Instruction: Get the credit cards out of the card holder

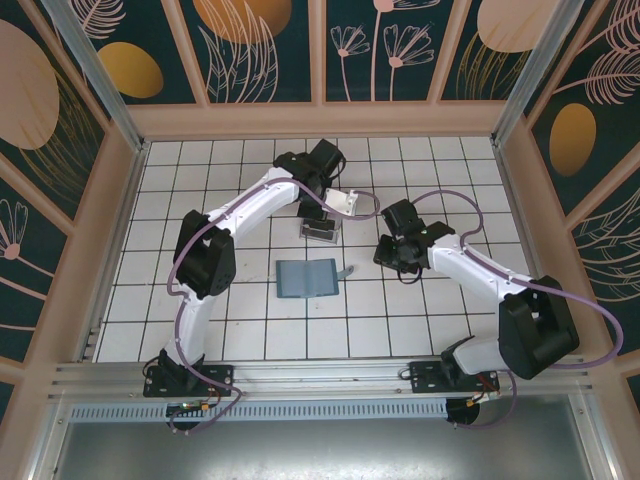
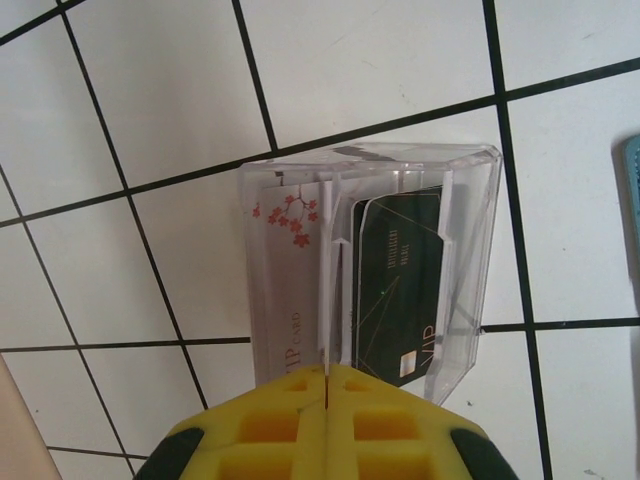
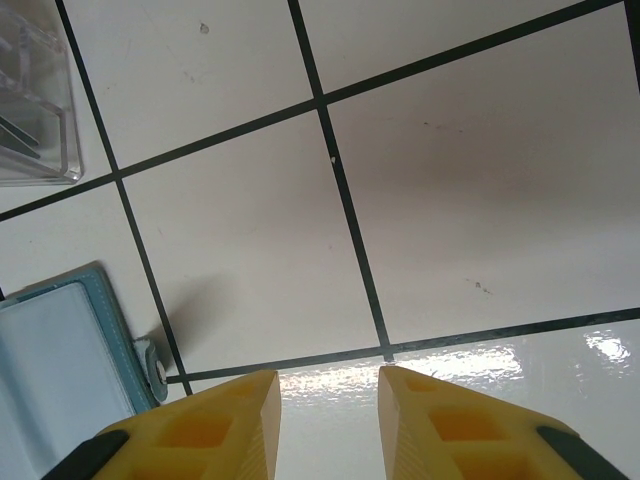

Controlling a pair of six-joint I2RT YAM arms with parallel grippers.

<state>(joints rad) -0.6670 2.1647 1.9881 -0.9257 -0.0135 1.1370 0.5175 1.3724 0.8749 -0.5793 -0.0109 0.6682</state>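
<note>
2 credit cards (image 2: 400, 290) stand in the clear tray (image 2: 470, 170), and the open card holder (image 1: 307, 278) lies just nearer the arms than the tray. The left gripper (image 2: 327, 400) is clenched at the tray's edge, while the right gripper (image 3: 328, 385) hangs parted and empty off the tray's right. A careless left move could tip the light tray.

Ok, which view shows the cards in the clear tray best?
The left wrist view: the clear tray sits close beneath the camera, with a pale blossom-printed VIP card and a black VIP card legible inside. The top external view shows the tray small, its cards unreadable; the right wrist view catches one corner.
</note>
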